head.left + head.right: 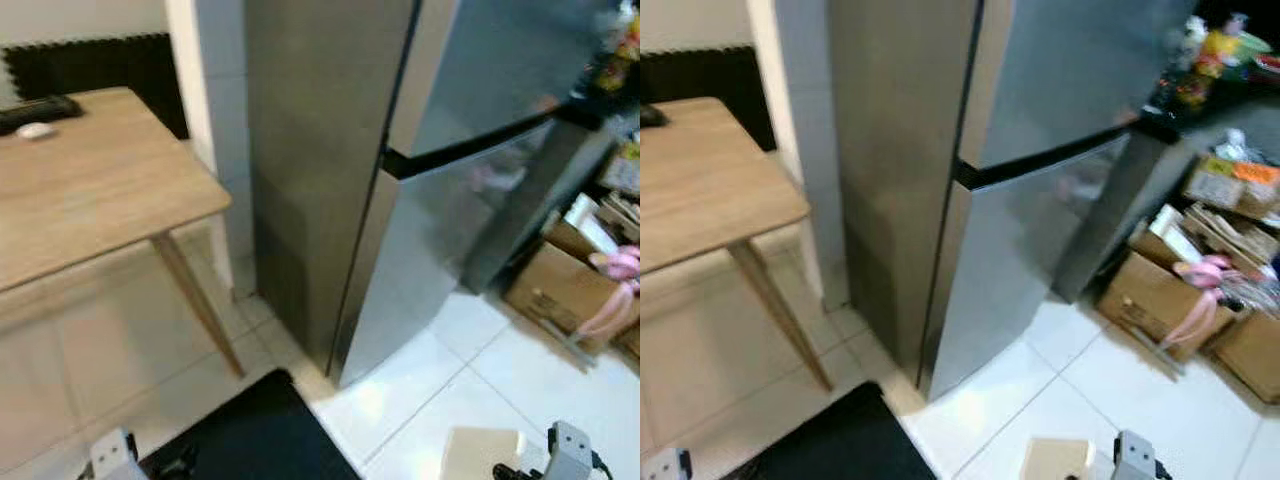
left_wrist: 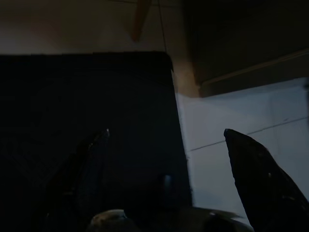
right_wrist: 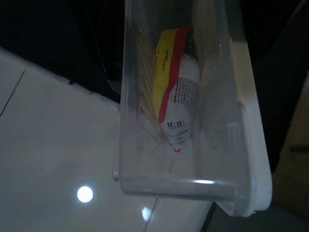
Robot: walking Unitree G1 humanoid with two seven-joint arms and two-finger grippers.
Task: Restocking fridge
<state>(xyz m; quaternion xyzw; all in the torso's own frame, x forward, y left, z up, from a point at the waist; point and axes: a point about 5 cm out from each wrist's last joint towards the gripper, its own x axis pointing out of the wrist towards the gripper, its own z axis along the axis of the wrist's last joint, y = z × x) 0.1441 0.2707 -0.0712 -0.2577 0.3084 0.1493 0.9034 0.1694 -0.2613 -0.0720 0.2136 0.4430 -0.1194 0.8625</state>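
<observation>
A tall steel fridge (image 1: 420, 190) stands ahead with both doors closed, a dark seam dividing the upper door from the lower. In the right wrist view a clear plastic bin (image 3: 188, 145) with a white rim hangs over the white tile floor (image 1: 470, 400); inside it lies a packet (image 3: 177, 92) in yellow, red and white with a barcode and lines of print too small to read. Whether the right gripper's fingers are apart or clamped cannot be told. The left gripper (image 2: 166, 145) hangs low over a black mat (image 1: 245, 435), its 2 fingers (image 2: 256, 174) spread apart and gripping nothing. Left of the fridge is a wooden table (image 1: 90, 190) carrying a small white object (image 1: 36, 130). To the right sit cardboard boxes (image 1: 1155, 300), their printing blurred, with something pink (image 1: 1202, 275) on top.
</observation>
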